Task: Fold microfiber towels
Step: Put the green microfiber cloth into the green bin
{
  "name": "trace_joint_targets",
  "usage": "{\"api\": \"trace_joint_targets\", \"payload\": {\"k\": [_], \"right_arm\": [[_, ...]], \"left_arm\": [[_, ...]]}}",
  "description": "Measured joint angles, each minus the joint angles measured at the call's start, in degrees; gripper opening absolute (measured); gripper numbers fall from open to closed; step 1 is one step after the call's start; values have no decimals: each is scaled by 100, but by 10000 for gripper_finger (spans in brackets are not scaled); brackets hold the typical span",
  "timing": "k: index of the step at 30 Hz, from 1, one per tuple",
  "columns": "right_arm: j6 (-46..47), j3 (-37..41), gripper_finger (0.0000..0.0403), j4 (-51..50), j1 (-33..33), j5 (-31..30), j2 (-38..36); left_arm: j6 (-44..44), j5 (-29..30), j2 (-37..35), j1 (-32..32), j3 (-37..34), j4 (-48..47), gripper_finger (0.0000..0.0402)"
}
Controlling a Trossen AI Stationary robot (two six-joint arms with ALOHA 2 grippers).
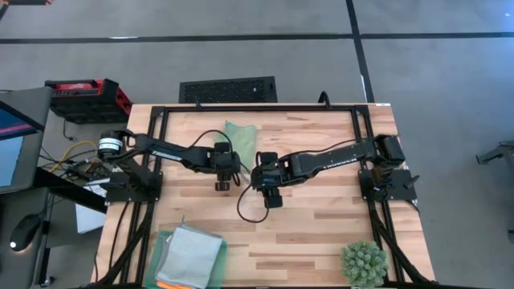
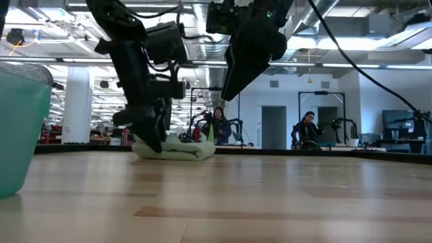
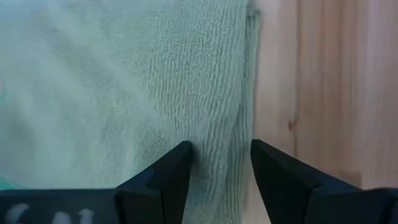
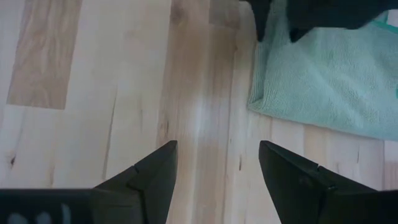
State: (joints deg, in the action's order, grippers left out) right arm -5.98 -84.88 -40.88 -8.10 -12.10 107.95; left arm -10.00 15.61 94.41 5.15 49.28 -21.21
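High view: light green soft microfiber towel (image 1: 238,133) lying on the pale wooden slatted bench (image 1: 321,233), near its far middle, partly hidden under the left tool (image 1: 222,172). Right tool (image 1: 271,191) just beside it over bare wood. Pale grey-blue folded towel (image 1: 191,251) stacked in a darker green translucent tray (image 1: 164,243) at the near left corner; spiky green plant (image 1: 363,263) at the near right.

Low view: green towel bunched low on the bench, left tool down at it, right tool raised well clear.

Left wrist view: fingers spread, straddling the towel's edge, not yet pinching.

Right wrist view: fingers spread wide, nothing between them, towel corner beyond.

Judgement: light, limp, non-slippery cloth; best pinched at a corner or hem, both layers together.
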Motion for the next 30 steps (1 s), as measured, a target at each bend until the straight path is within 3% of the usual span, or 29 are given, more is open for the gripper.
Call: {"api": "trace_joint_targets", "payload": {"k": [7,20,24,30], "right_arm": [[0,0,249,-80,-4,2,1],[0,0,249,-74,-4,2,3],[0,0,249,-76,-4,2,3],[2,0,249,-85,-4,2,3]], "left_arm": [[-20,221,484,-13,95,-5,162],[-25,291,516,-11,128,-197,158],[39,259,571,-12,126,-209,120],[-23,304,593,-13,126,-418,12]]}}
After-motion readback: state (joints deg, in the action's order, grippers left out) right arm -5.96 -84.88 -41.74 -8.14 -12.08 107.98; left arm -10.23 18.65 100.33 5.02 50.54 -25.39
